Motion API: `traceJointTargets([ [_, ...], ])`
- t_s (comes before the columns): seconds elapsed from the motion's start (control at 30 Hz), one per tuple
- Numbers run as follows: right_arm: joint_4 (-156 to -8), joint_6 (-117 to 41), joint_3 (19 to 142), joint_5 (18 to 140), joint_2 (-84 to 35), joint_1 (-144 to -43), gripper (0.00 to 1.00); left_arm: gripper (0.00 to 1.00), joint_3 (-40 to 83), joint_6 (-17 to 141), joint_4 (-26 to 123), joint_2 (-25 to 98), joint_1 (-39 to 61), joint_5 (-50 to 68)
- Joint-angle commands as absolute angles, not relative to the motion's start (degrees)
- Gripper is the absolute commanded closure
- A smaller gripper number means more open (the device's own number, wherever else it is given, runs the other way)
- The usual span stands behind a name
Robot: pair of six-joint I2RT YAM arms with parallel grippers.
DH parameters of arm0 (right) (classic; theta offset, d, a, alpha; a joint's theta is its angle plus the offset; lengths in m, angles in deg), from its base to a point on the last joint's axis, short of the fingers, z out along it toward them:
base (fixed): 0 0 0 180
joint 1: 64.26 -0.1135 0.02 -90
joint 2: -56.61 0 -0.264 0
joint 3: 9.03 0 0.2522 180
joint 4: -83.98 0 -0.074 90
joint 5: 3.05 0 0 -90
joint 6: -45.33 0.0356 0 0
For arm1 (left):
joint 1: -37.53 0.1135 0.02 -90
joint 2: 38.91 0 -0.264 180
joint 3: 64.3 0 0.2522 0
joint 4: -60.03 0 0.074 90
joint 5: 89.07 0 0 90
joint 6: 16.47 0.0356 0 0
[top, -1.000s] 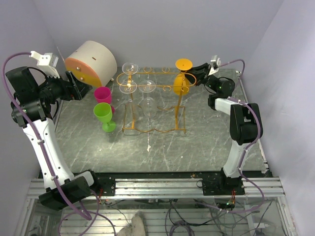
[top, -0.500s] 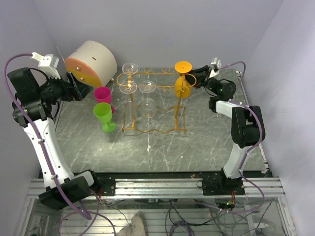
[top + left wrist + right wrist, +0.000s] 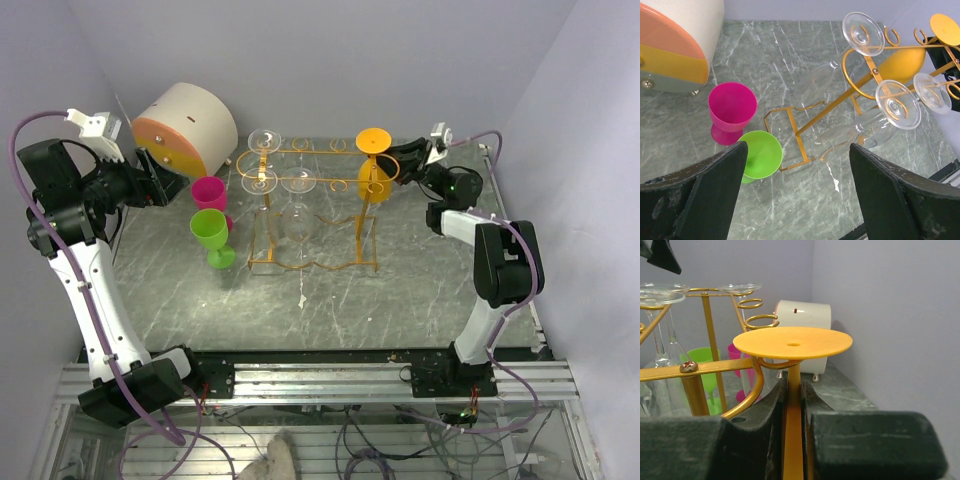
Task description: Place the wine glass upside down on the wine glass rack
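Between my right gripper's (image 3: 792, 395) jaws, the orange glass (image 3: 792, 342) is hanging upside down, foot up and bowl down. Just above the fingers (image 3: 757, 415), its flat foot is sitting over a wire loop at the near end of the rack (image 3: 705, 367), with the stem passing down through that loop. From the top camera the bowl is hanging below the frame, just ahead of the fingertips. I'm judging the placing as nearly done: the glass looks seated on its hook, though I can't tell whether the loop is carrying its full weight. What I'm reckoning is left is to let go and back the arm away without knocking the stem out of the loop.

The right jaws are nearly closed, pinching the orange stem from both sides, with only the stem's width between them. They're touching nothing else that I can see.

My left gripper (image 3: 797, 150) is hanging high over the table with its jaws spread wide and nothing in them. Well below and ahead of them, clear glasses (image 3: 897, 97) are hanging on the rack.
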State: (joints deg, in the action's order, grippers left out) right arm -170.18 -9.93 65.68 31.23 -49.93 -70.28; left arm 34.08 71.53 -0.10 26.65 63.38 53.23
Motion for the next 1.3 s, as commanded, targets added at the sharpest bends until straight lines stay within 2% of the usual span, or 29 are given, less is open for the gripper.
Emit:
traceJointTargets([
  [0.0, -186.59, -11.49, 62.90, 29.16, -48.13, -70.58, 1.00, 0.07, 34.09, 71.28, 1.02, 26.07, 64.11, 53.87],
  [0.27, -186.57, -12.76, 59.76, 30.29, -48.13, -70.58, 1.00, 0.07, 33.59, 71.62, 0.82, 25.78, 64.11, 53.44],
  [0.37, -186.58, -12.07, 59.54, 31.34, -48.41, -70.48, 0.87, 0.07, 33.43, 71.68, 0.84, 25.75, 64.10, 53.44],
  [0.67, -186.59, -11.55, 58.26, 32.46, -47.44, -70.10, 0.75, 0.07, 32.92, 71.78, 1.11, 25.80, 64.15, 53.21],
  [0.7, -186.57, -11.46, 57.92, 32.77, -47.22, -70.09, 0.70, 0.07, 32.92, 71.89, 1.03, 25.86, 64.12, 53.23],
  [0.77, -186.56, -11.76, 57.31, 32.63, -46.83, -69.91, 0.40, 0.07, 33.52, 72.75, 0.18, 25.95, 64.13, 52.93],
  [0.83, -186.59, -12.84, 56.20, 32.58, -46.19, -69.80, 0.27, 0.06, 35.52, 75.45, -2.23, 26.57, 64.08, 53.30],
  [0.87, -186.59, -13.03, 55.55, 32.97, -45.83, -69.53, 0.06, 0.05, 36.91, 77.40, -4.46, 27.10, 64.11, 53.50],
  [0.9, -186.59, -13.03, 54.91, 33.50, -45.52, -69.14, 0.01, 0.04, 38.39, 79.07, -6.37, 27.75, 64.13, 53.54],
  [1.1, -186.59, -12.65, 51.09, 36.34, -42.81, -66.49, 0.00, 0.00, 47.40, 80.64, -19.98, 33.31, 64.15, 44.07],
  [1.27, -186.54, -13.56, 46.10, 39.49, -38.34, -64.29, 0.00, 0.01, 47.18, 75.70, -20.10, 31.13, 64.14, 37.17],
])
